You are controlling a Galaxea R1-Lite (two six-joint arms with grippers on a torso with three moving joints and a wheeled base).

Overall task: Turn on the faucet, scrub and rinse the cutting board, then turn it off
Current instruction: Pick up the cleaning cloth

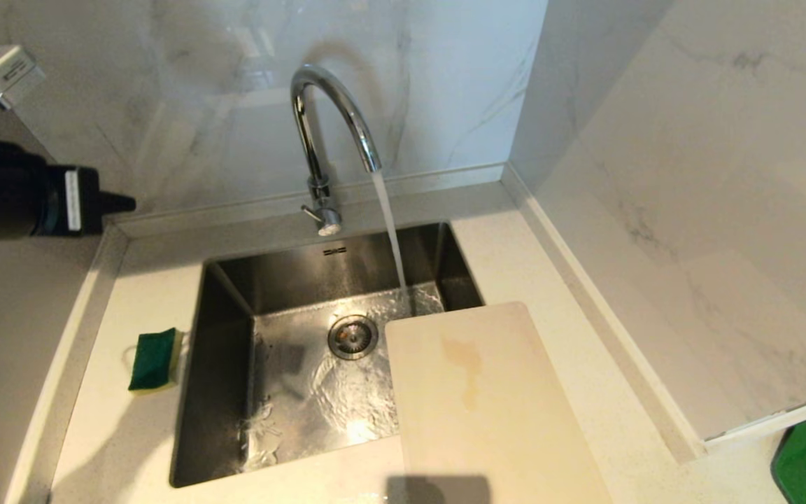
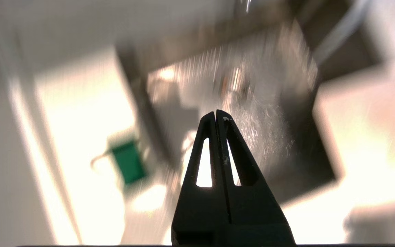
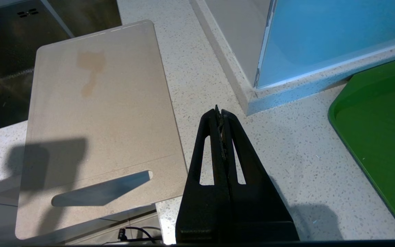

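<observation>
Water runs from the tall chrome gooseneck faucet; the cream-white rectangular plastic cutting board waits, unscrubbed.
Board overhangs the sink's right edge, ready for rinsing; left gripper and right gripper pressed together, empty.

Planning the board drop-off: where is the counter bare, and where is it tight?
Free: the counter strip between the cutting board and the right wall, up to the green tray; also the counter behind and in front of the sponge, left of the sink. Tight: the sink's right side, where the board overhangs, and under the running faucet.
</observation>
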